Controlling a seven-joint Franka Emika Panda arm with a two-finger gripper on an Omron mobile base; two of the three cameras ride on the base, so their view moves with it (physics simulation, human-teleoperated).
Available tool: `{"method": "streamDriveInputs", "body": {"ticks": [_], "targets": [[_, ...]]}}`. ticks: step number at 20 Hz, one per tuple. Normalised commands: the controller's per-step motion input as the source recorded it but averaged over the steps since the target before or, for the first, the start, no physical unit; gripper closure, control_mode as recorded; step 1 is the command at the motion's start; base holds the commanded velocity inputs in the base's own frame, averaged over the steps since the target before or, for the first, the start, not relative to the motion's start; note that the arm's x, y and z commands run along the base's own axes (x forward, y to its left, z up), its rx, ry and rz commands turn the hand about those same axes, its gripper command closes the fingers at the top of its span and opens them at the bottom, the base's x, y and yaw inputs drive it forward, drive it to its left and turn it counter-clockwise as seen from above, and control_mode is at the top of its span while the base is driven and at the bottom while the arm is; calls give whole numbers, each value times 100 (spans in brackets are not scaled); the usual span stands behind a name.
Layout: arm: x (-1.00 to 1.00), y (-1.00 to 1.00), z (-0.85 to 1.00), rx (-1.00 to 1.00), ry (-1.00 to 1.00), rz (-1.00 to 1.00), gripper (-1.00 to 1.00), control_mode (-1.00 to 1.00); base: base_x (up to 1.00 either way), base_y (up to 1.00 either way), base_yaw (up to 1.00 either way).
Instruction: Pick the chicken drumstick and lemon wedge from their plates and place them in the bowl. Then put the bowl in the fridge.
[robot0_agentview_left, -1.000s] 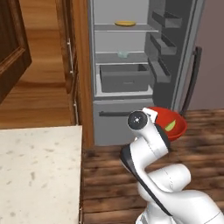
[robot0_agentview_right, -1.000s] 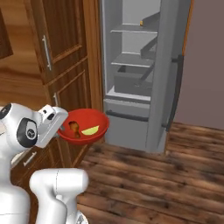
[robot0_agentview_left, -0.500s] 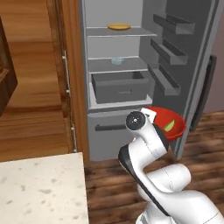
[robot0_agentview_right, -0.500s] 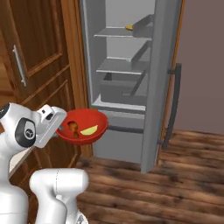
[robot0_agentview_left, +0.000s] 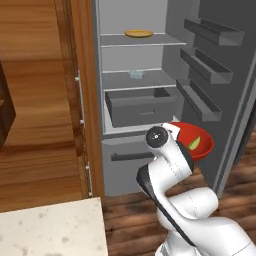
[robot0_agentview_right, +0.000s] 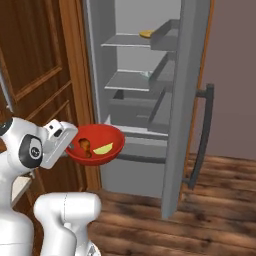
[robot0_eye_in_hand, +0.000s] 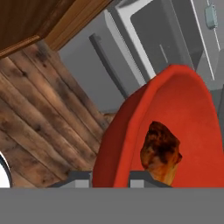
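The wooden cabinets (robot0_agentview_left: 45, 100) stand at the left, and the fridge (robot0_agentview_left: 150, 75) stands open just right of them, its door (robot0_agentview_right: 187, 100) swung out to the right with the dark handle (robot0_agentview_right: 200, 135) facing the room. The gripper (robot0_eye_in_hand: 111, 177) holds the bowl (robot0_agentview_right: 95, 145) in the air in front of the fridge's lower front, below the drawer (robot0_agentview_left: 142, 105); its jaws pinch the bowl's near rim, one finger on each side of the wall. The chicken drumstick (robot0_agentview_right: 85, 146) lies in the bowl's left half and the lemon wedge (robot0_agentview_right: 103, 148) just right of it, so the loading looks finished. What is left, as I judge it, is to carry the bowl onto a shelf and let go.

Against half a second ago, the whole scene sits larger in both base views and farther left in the right one: the base has driven closer to the fridge. The bowl keeps its place relative to the arm, both foods still inside.
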Motion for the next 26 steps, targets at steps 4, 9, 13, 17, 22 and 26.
{"method": "streamDriveInputs", "body": {"ticks": [4, 9, 13, 17, 22, 26], "targets": [[0, 0, 0, 0, 0, 0, 100, 100, 65, 14, -2], [0, 0, 0, 0, 0, 0, 100, 100, 59, 9, -3], [0, 0, 0, 0, 0, 0, 100, 100, 56, 19, 0], [0, 0, 0, 0, 0, 0, 100, 100, 61, 6, -4], [0, 0, 0, 0, 0, 0, 100, 100, 58, 5, -7], [0, 0, 0, 0, 0, 0, 100, 100, 49, 8, -3]]}}
